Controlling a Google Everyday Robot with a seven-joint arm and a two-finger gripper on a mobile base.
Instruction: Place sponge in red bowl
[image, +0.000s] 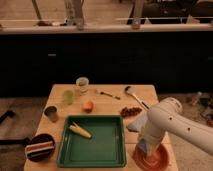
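Note:
The red bowl (154, 159) sits at the front right corner of the wooden table (110, 102). My white arm reaches in from the right and bends down over it. The gripper (143, 146) is at the arm's lower end, right over the bowl's left rim, mostly hidden by the arm. A small bluish patch shows there; it may be the sponge, but I cannot tell for sure.
A green tray (95, 150) with a yellow corn cob (79, 131) lies left of the bowl. A dark bowl (40, 148), a metal cup (51, 113), a green cup (68, 96), a white cup (82, 84), an orange (88, 106), a spoon (134, 95), red snacks (131, 111) and a grey cloth (134, 125) are also on the table.

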